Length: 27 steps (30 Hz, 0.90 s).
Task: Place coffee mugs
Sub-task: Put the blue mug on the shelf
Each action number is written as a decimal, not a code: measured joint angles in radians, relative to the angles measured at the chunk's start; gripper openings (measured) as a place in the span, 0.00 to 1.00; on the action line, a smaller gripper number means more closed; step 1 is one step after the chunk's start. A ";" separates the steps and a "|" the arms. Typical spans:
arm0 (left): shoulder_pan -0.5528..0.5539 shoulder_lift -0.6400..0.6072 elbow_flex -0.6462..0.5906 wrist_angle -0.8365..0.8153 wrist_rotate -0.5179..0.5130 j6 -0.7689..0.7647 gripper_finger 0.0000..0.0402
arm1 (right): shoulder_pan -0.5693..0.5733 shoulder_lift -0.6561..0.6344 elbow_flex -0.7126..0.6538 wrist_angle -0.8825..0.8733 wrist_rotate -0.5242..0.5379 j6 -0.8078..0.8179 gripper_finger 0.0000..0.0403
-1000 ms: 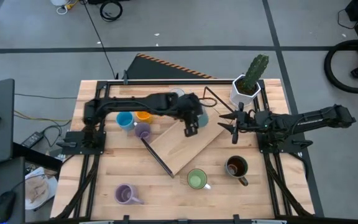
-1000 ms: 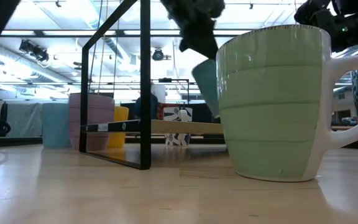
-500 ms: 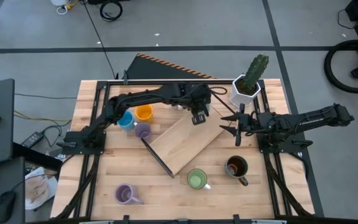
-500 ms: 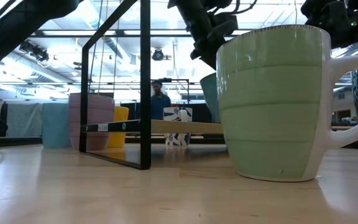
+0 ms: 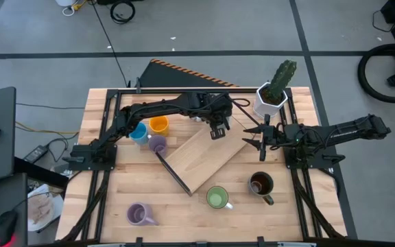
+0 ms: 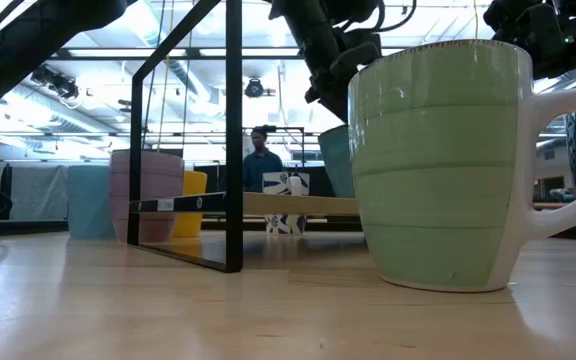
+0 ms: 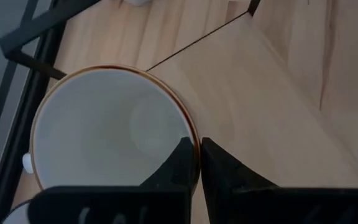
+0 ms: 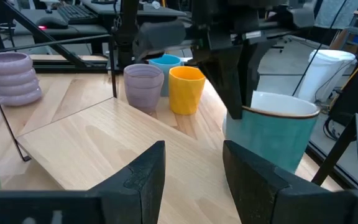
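Observation:
My left gripper [image 5: 218, 129] is shut on a teal mug with a white inside and a brown rim [image 8: 278, 134], over the far right part of the wooden board [image 5: 204, 159]. My right gripper [image 5: 259, 143] is open and empty, right of the board. Blue [image 5: 138, 132], orange [image 5: 158, 125] and lilac [image 5: 157, 143] mugs stand together left of the board. A second lilac mug [image 5: 138, 214], a green mug [image 5: 217, 198] and a dark brown mug [image 5: 260, 184] stand nearer the front edge. My left gripper pinches the teal mug's rim [image 7: 180, 112], one finger inside the mug and one outside against its wall. The fingers [image 8: 235, 87] come from above, pointing down. The mug is upright. Its bottom is hidden, so I cannot tell whether it rests on the board.
A white angular pot with a green cactus [image 5: 271, 96] stands at the far right, close to both grippers. A black wire frame [image 6: 230, 140] rises from the board's edge. A person [image 6: 259, 160] shows in the room beyond the table.
My left gripper has gone toward the table's far edge and a little to the right, carrying the teal mug along over the board. The mug was tilted a second ago and is upright now. In the last half second it has hardly moved.

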 joint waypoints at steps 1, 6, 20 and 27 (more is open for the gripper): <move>0.000 0.000 0.000 0.009 -0.001 0.000 0.05 | 0.000 0.000 0.000 0.000 0.000 0.000 0.41; 0.000 0.000 0.000 0.018 0.000 0.000 0.05 | 0.000 0.000 0.000 0.000 -0.004 0.000 0.41; 0.002 0.011 0.000 0.019 0.001 0.008 0.06 | 0.000 0.000 0.000 0.000 -0.007 0.001 0.41; -0.004 0.011 0.000 0.021 0.000 0.021 0.07 | 0.000 0.000 0.000 -0.001 -0.007 0.004 0.41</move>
